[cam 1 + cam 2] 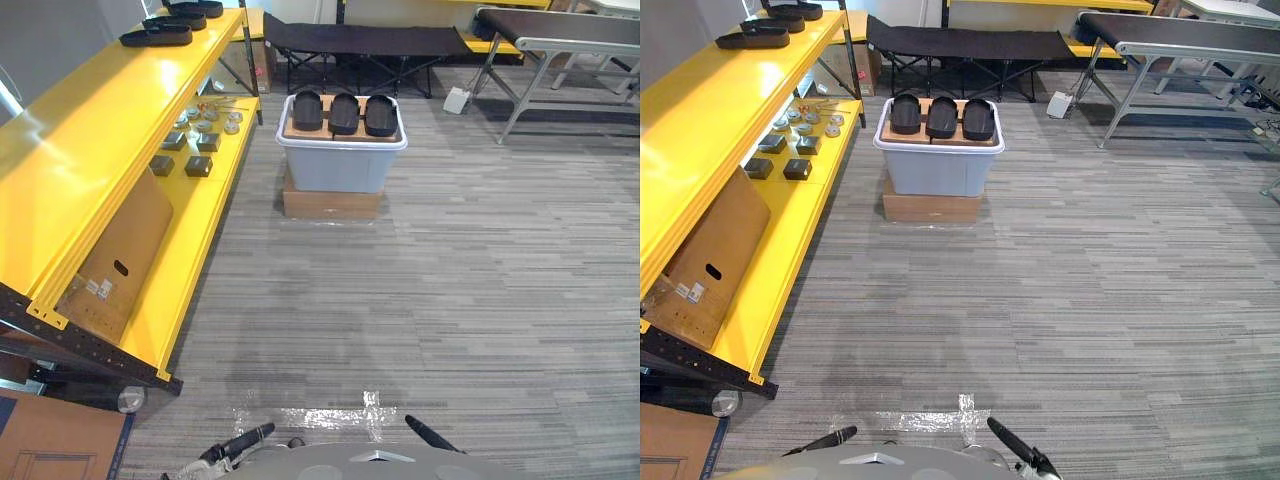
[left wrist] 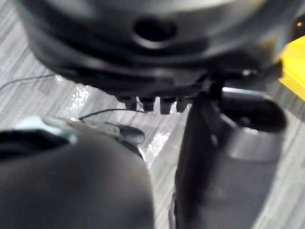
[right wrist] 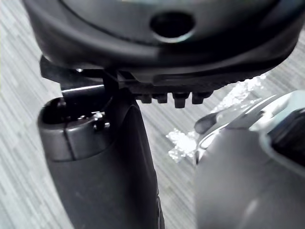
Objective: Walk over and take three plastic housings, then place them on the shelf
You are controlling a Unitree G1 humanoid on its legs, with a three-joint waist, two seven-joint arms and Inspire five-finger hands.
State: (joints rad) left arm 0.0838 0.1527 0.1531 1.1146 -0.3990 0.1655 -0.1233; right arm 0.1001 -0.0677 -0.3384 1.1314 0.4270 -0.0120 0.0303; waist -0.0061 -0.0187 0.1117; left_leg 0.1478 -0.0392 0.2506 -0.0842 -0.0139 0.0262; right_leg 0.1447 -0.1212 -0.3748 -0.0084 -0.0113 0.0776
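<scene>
The left hand and right hand had straight, released fingers, and three black oval plastic housings lay far ahead of them on a grey plastic tub.

Head eyes: high up, facing fwd and down over carpet; grey bin lies far beyond fingertips, yellow shelf runs along the left.
Eyes share: nearly whole scene; R eye set slightly rightward.
L wrist cam: v. close behind left hand, looking along fingers to the carpet.
R wrist cam: same on right hand.
Wrist/eye overlap: shiny tape on the carpet just past fingertips.
</scene>
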